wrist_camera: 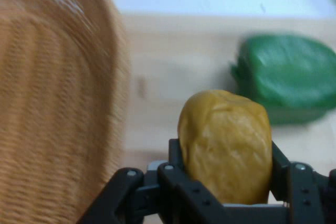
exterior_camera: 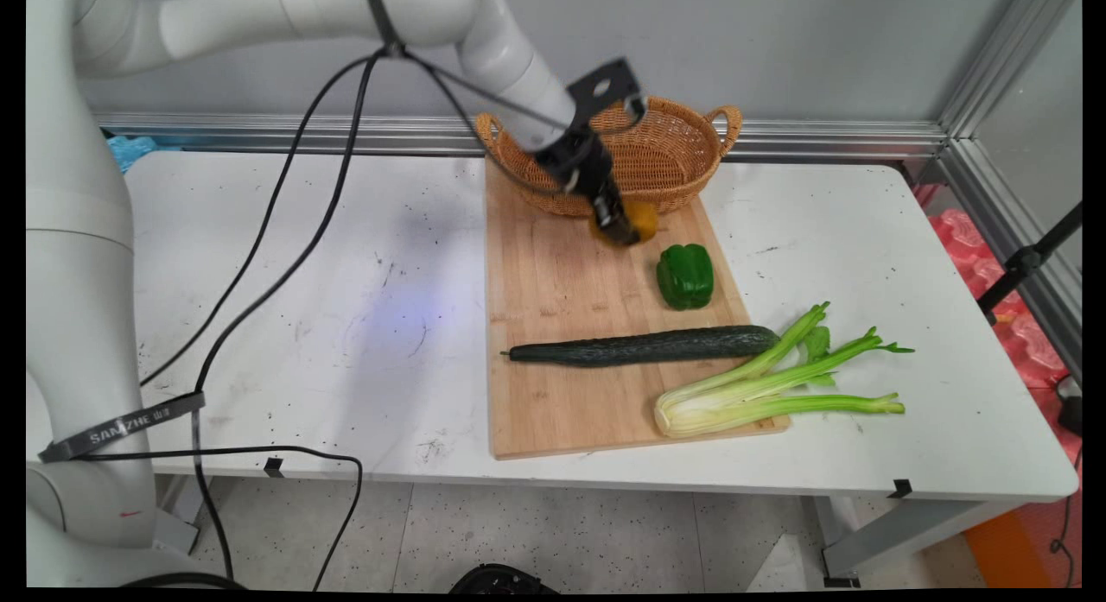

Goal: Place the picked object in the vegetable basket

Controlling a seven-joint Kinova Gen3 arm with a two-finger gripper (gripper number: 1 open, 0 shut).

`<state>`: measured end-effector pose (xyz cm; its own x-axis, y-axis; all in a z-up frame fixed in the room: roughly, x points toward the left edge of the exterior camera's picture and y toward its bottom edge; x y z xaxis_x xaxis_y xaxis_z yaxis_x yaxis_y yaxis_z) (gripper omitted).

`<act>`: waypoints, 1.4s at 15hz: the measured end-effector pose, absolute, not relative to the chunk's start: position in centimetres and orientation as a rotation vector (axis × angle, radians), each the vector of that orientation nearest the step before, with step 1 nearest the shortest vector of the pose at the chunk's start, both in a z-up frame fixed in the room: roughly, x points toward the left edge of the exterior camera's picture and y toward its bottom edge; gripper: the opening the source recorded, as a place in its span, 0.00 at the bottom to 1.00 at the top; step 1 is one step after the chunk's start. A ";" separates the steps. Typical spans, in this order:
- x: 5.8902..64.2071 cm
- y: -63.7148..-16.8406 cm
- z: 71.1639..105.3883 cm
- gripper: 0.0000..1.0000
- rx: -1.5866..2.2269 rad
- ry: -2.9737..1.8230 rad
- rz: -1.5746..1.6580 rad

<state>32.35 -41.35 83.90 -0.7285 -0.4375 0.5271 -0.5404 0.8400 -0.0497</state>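
Note:
My gripper (exterior_camera: 624,228) is shut on a yellow-brown potato (exterior_camera: 639,219), held just above the wooden cutting board (exterior_camera: 553,282) in front of the wicker basket (exterior_camera: 665,153). In the hand view the potato (wrist_camera: 226,145) sits clamped between the black fingers (wrist_camera: 176,174), with the basket wall (wrist_camera: 52,103) close on the left and a green bell pepper (wrist_camera: 286,77) beyond it on the board. The green pepper (exterior_camera: 685,275) lies on the board a little in front of the gripper.
A long dark cucumber (exterior_camera: 644,345) lies across the board. Celery stalks (exterior_camera: 769,382) rest on the board's near right corner, reaching onto the white table (exterior_camera: 302,308). Black cables (exterior_camera: 285,239) hang from the arm over the table's left half.

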 end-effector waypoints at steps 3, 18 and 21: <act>32.6 -43.9 85.9 0.00 0.708 -2.482 0.328; 38.3 -54.3 86.5 0.00 0.751 -2.417 0.512; 38.9 -55.4 85.4 0.00 0.755 -2.415 0.509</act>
